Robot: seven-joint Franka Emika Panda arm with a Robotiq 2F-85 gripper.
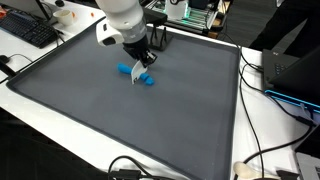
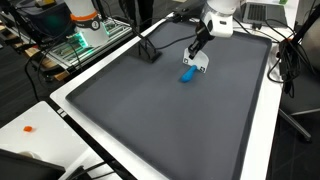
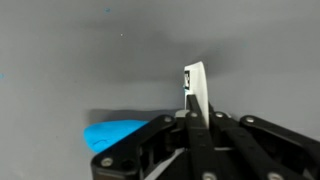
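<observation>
Claw (image 1: pixel 138 70) pinches white piece (image 3: pixel 196 88) beside blue object (image 1: pixel 123 70), mid-mat (image 1: pixel 80 105), edges well apart.

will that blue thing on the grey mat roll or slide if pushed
The blue thing looks low on the mat, so it probably slides rather than tips. It is small beside the gripper, so likely light and easily knocked.

Both exterior views: high, oblique, sharing dark grey rectangular mat (image 1: pixel 150 115) | wrist view: close, downward, black gripper (image 3: pixel 192 105) at 6 o'clock
</observation>
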